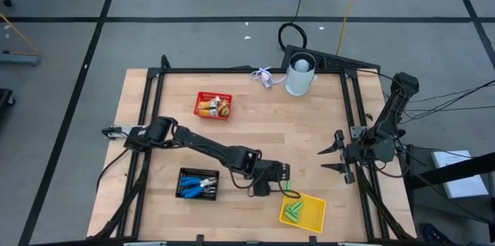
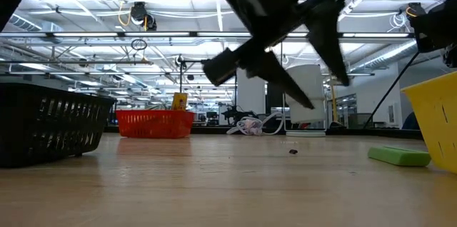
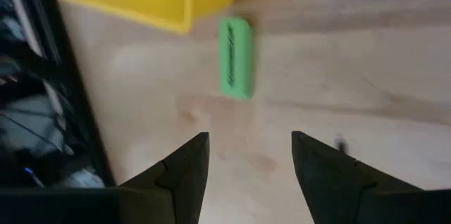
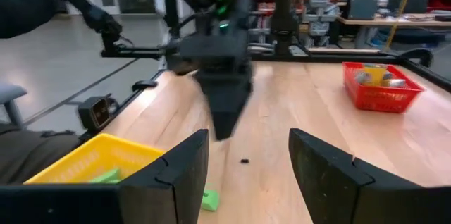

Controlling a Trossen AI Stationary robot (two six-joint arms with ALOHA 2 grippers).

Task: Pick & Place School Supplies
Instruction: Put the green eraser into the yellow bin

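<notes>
A bright green bar (image 3: 235, 57) lies flat on the wooden table just outside the yellow basket (image 3: 141, 2); the high view shows the bar (image 1: 289, 193) beside the basket (image 1: 313, 216). My left gripper (image 3: 250, 146) hovers open above the table a little short of the bar, tilted downward, with nothing between its fingers. More green bars (image 1: 294, 213) lie inside the yellow basket. My right gripper (image 1: 320, 160) waits open at the table's right side, pointing level toward the left arm.
A black basket (image 1: 199, 184) with blue-handled pliers sits near the front left. A red basket (image 1: 213, 105) with yellow-orange sticks stands farther back. A white cup (image 1: 300, 74) and a small cord (image 1: 263, 77) are at the far edge. A dark frame rims the table.
</notes>
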